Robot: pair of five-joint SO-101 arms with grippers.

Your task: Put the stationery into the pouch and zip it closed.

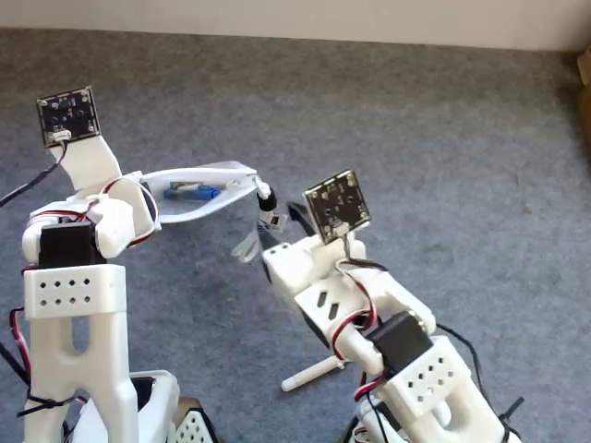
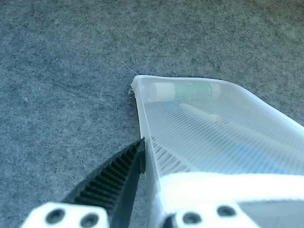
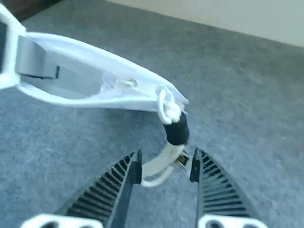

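The grey, carpet-textured worktop runs to a pale strip at its 12 o'clock edge. A slim white pen-like rod lies on it toward 6 o'clock.

One pouch, two arms, one white rod.

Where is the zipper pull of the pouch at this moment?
In the right wrist view the zipper pull hangs from the end of the pouch, between the open fingers of the right gripper.
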